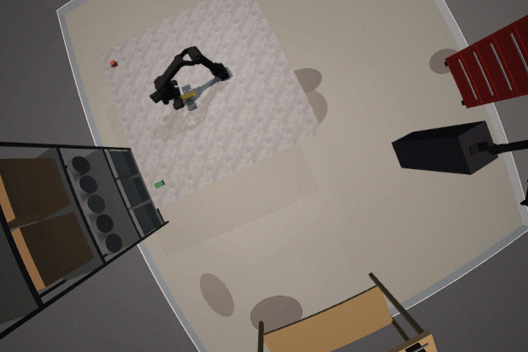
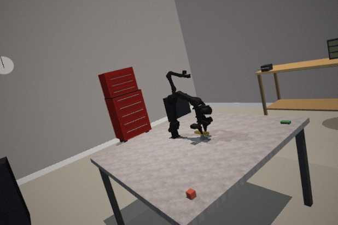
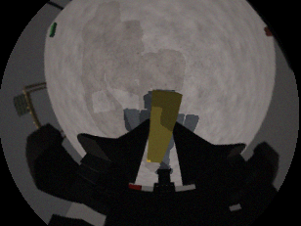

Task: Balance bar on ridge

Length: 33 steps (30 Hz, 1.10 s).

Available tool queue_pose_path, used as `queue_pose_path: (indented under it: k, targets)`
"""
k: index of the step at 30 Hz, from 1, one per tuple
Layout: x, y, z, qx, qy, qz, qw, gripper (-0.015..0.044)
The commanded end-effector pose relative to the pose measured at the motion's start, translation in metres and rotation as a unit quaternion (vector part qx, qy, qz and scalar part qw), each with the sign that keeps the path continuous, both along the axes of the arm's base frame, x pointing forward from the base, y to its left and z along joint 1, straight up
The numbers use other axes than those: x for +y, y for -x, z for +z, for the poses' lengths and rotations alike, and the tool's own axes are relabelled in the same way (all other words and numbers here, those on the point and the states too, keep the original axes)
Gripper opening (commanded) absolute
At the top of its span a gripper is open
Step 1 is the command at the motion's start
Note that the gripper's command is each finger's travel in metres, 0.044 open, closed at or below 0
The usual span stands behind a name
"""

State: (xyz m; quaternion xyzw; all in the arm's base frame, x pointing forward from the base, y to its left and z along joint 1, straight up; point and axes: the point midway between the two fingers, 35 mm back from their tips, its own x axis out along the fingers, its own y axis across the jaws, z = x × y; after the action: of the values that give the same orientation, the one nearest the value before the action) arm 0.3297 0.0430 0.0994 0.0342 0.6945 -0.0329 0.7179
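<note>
The yellow bar (image 1: pixel 188 95) (image 2: pixel 197 132) (image 3: pixel 165 108) is held between the two fingers of my gripper (image 2: pixel 203 132) (image 3: pixel 161 121), which is shut on it and points down. In the wrist view the bar runs lengthwise between the fingers, its far end sticking out beyond them. In the exterior view it looks close to level and low over the table (image 1: pixel 256 105) (image 2: pixel 164 168) (image 3: pixel 220 72), with the arm's blue-grey shadow beneath. I cannot make out the ridge; the bar, the fingers and the shadow cover the spot below. Contact under the bar cannot be told.
A small red cube (image 1: pixel 113 63) (image 2: pixel 191 194) (image 3: pixel 268 31) lies near one table corner. A small green block (image 1: pixel 159 184) (image 2: pixel 285 122) (image 3: pixel 53 29) lies near another corner. Both are far from the gripper. A shelf rack (image 1: pixel 102 149) stands beside the table.
</note>
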Motion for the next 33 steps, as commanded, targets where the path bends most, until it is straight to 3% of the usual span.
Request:
queue_pose_path:
  k: [1,33]
  targets:
    - [0.0006,0.0007,-0.0011,0.002,-0.002,0.0,1.0,0.0]
    - [0.0007,0.0007,-0.0037,0.002,-0.002,0.0,1.0,0.0]
